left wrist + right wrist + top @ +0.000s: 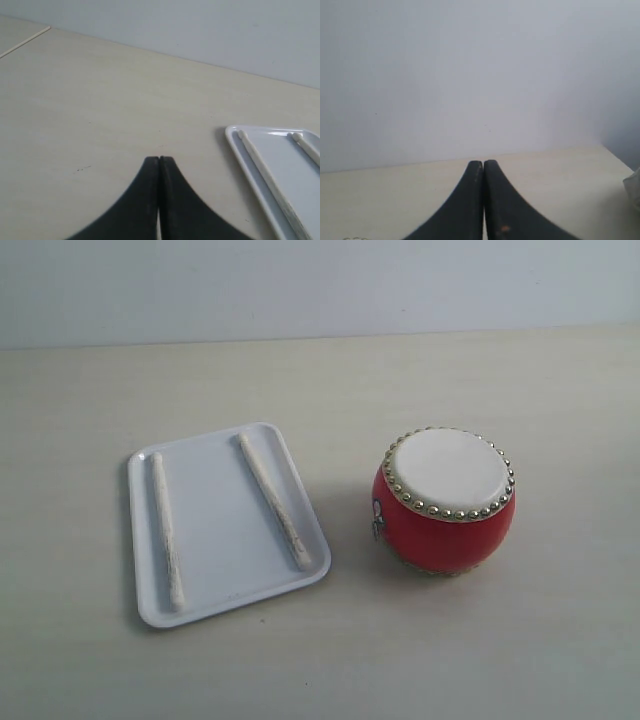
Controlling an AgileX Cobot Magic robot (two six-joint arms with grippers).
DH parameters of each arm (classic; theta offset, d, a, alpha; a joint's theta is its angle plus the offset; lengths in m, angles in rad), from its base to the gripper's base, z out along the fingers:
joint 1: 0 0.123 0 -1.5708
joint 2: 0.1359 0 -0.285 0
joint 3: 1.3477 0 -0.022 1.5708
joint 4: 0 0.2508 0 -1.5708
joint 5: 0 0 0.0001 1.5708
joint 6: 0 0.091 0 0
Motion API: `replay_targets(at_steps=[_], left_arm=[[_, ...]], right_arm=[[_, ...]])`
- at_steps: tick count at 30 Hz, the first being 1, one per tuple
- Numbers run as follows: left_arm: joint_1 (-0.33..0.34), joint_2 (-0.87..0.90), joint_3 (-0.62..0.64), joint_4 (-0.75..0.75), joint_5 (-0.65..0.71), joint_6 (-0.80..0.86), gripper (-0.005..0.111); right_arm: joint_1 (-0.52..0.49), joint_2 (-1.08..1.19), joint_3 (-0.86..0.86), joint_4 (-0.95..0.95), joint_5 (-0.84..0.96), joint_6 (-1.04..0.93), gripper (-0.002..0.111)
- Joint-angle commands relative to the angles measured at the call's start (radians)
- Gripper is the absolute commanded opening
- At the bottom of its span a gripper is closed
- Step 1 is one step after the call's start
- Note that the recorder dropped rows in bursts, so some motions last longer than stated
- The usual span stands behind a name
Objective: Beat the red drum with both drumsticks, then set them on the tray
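The red drum [445, 502] stands upright on the table at the right, cream skin up. To its left lies the white tray [225, 595] with both drumsticks on it: one [166, 529] along its left side, the other [274, 500] slanting along its right side. Neither arm shows in the exterior view. My left gripper [159, 159] is shut and empty over bare table, with the tray's corner [231, 134] and both stick tips [242, 134] [297, 136] off to one side. My right gripper [483, 162] is shut and empty, facing the far table and wall.
The pale table [480, 640] runs to a grey wall [320, 285] at the back. A thin seam [25, 42] crosses the table's corner in the left wrist view. A blurred grey object [634, 187] sits at the frame edge in the right wrist view.
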Motion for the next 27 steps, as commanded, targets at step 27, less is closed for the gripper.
replay_targets(at_steps=[27], left_arm=[[0.001, -0.007, 0.004, 0.003, -0.001, 0.003, 0.000]], right_arm=[[-0.011, -0.292, 0.239, -0.002, 0.272, 0.006, 0.000]])
